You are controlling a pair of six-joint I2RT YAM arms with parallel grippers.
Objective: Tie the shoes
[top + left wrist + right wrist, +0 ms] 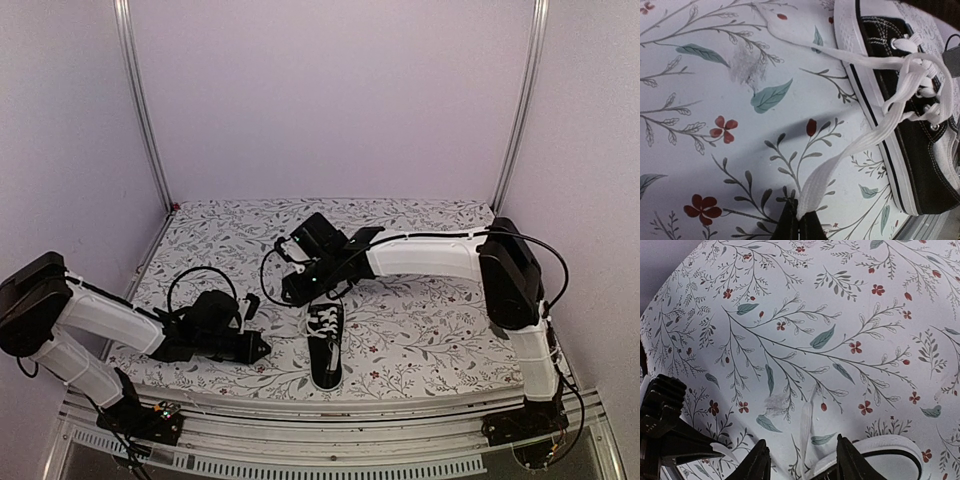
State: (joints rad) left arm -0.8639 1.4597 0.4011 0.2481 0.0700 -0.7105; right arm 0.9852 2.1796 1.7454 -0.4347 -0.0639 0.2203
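Black canvas sneaker w/ white rubber sole (326,348) sits near counter's (430,330) 6 o'clock edge. L fingers (799,224), at its 9, clenched on white lace end (840,165). R fingers (291,291), at its 12, released.

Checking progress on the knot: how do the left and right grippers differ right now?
The left gripper has its jaws shut on one white lace end, stretched out from the sneaker; the right gripper has its jaws open, gripping nothing. The left sits low beside the sneaker; the right hovers past its toe, over the other lace end. Both are black and near the sneaker.
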